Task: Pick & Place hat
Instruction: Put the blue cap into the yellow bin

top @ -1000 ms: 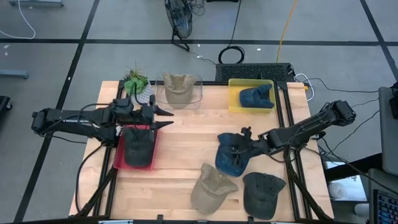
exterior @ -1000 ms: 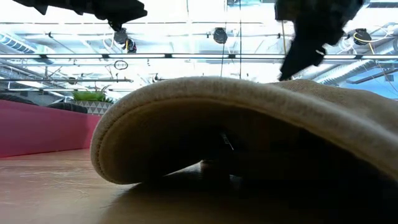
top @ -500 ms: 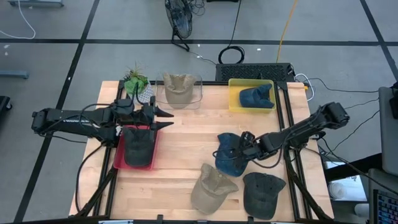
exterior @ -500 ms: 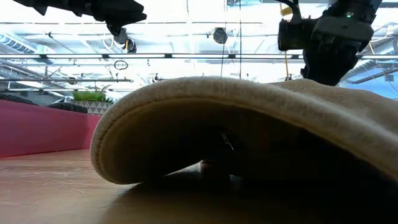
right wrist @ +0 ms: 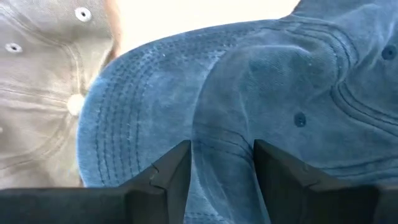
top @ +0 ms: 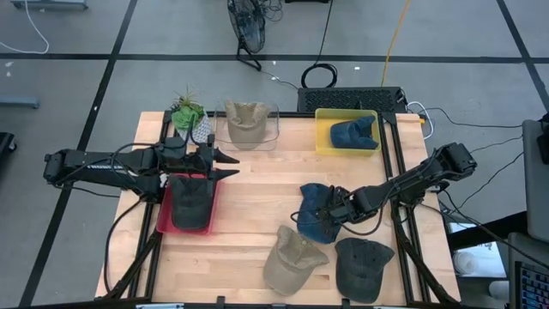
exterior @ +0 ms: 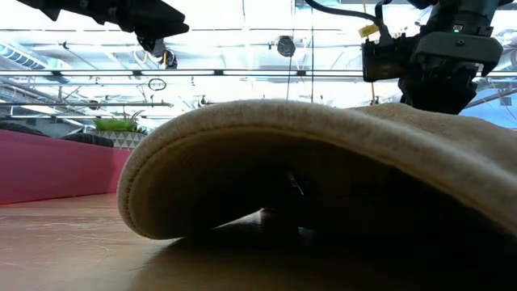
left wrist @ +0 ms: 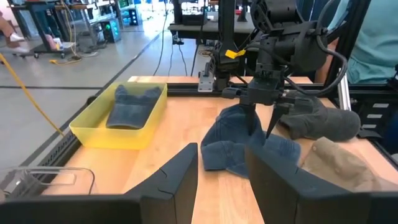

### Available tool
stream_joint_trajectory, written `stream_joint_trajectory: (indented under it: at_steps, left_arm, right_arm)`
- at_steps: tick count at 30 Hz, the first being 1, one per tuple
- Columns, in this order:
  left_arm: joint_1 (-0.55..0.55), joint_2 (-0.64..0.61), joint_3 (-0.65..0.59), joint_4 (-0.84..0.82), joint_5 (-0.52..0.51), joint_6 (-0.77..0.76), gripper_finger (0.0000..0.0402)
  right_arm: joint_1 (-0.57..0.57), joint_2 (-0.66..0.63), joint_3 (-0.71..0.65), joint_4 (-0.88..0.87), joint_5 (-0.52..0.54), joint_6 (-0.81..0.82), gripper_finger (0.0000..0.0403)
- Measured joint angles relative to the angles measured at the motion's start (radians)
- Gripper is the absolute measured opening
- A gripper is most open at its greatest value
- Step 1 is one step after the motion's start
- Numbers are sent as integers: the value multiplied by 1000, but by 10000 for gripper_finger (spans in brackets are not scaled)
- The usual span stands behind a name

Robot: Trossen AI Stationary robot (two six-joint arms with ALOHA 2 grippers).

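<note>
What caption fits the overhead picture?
Right gripper, fingers open, poised on a blue cap mid-table; left gripper waits above a red bin.

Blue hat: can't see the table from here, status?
Right pincer open, down on blue hat. Left pincer open, idle over red bin. Tan hat alongside.

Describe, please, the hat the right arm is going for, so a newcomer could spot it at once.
Start at the yellow bin at the table's far edge; the blue hat lies loose on the wood nearer the front. The right gripper sits over it, jaws open. Its two neighbours nearer the front edge are a tan hat and a dark grey hat; it is the only blue one outside a bin.
</note>
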Motion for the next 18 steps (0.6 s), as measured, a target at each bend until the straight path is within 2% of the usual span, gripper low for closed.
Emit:
stream_joint_trajectory:
  at_steps: [6, 18]
  left_arm:
    - [0, 0, 0, 3, 0, 14, 147]
    - [0, 0, 0, 5, 0, 18, 147]
  right_arm:
    - [0, -1, 0, 0, 1, -2, 140]
    - [0, -1, 0, 0, -1, -63, 39]
